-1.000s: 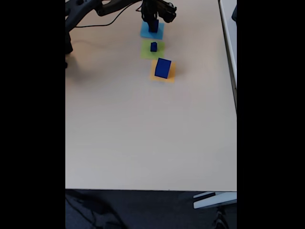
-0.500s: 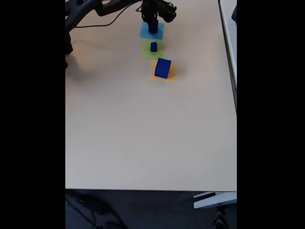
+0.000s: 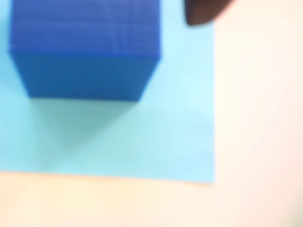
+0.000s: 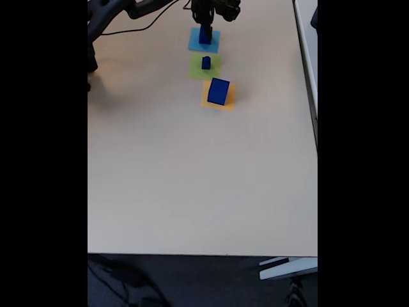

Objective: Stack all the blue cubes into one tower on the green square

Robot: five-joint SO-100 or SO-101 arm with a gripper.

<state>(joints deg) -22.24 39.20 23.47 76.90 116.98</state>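
The medium blue cube (image 4: 205, 35) stands on a light-blue paper square (image 4: 204, 42) at the far end of the table. My gripper (image 4: 206, 19) hangs just above it, holding nothing. In the wrist view this cube (image 3: 85, 47) looms large at upper left on the light-blue paper (image 3: 142, 137), and one dark fingertip (image 3: 203, 12) shows at the top, apart from the cube's right side. The small blue cube (image 4: 206, 62) sits on the green square (image 4: 197, 69). The large blue cube (image 4: 218, 91) rests on an orange square (image 4: 229, 101).
The arm's dark body and a black cable (image 4: 137, 29) lie along the table's far left. The beige table (image 4: 192, 179) stretches wide toward the near edge. A white panel (image 4: 308, 57) borders the table's right side.
The gripper has risen off the medium cube, which stays on the light-blue square and is still partly hidden by the gripper. The other two cubes have not moved.
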